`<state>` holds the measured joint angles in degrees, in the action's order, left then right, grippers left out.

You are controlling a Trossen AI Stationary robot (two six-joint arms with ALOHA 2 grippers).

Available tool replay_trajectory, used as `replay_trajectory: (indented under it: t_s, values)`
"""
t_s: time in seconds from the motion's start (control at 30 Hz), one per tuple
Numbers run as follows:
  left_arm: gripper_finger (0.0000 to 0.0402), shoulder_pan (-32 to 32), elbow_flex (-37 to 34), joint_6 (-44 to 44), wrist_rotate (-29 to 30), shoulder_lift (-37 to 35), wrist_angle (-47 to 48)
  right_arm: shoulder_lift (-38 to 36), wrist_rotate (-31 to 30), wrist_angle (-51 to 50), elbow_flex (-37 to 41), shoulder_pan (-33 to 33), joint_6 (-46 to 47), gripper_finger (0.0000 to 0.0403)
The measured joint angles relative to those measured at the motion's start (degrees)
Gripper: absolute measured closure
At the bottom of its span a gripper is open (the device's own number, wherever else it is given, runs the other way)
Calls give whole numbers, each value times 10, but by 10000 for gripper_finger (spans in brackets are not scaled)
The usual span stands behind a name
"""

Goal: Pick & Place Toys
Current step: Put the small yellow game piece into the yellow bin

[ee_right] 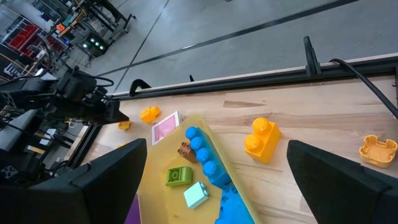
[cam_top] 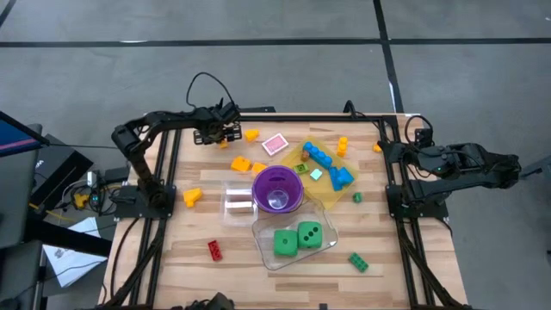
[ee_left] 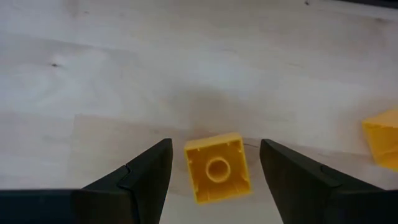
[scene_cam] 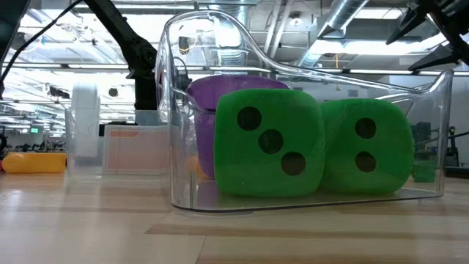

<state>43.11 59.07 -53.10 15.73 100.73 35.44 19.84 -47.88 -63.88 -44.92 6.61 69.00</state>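
A small yellow brick [ee_left: 217,168] lies upside down, hollow side up, on the wood at the far left; it also shows in the high view [cam_top: 225,143]. My left gripper [ee_left: 216,149] [cam_top: 219,131] is open above it, one finger on either side, with gaps on both sides. My right gripper [ee_right: 216,149] [cam_top: 387,152] is open and empty at the table's right edge. Two green dotted dice [cam_top: 297,238] sit in a clear tub [cam_top: 267,254]. Blue bricks [cam_top: 327,165] lie on the yellow tray [cam_top: 303,148].
A purple cup [cam_top: 277,189] stands mid-table beside a second clear tub [cam_top: 237,200]. Loose pieces lie about: a pink one [cam_top: 275,144], orange ones [cam_top: 250,135] [cam_top: 191,196] [cam_top: 343,145], a red brick [cam_top: 214,250] and a green brick [cam_top: 358,261] near the front.
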Motion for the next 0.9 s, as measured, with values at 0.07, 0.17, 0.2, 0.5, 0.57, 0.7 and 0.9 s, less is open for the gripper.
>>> replay_trajectory:
  t_s: [0.07, 0.17, 0.2, 0.5, 0.57, 0.7, 0.9]
  values:
    - [165, 0, 0, 1, -6, 6, 6, 0, 0, 0, 0, 0, 0, 23]
    - [165, -2, 0, 2, -12, 18, 3, 0, 0, 0, 0, 0, 0, 23]
    - [165, -3, 0, 2, -12, 22, 4, 0, 0, 0, 0, 0, 0, 23]
    - [217, -3, 0, 3, -17, 26, -4, 0, 0, 0, 0, 0, 4, 23]
    - [248, -3, 0, 3, -16, 26, -4, 0, 0, 0, 0, 0, 5, 23]
    - [276, -3, 0, 22, -27, 25, -7, 0, 0, 0, 0, 0, 5, 23]
    - [276, -3, 0, 47, -46, 24, -11, 0, 0, 0, 0, 0, 7, 23]
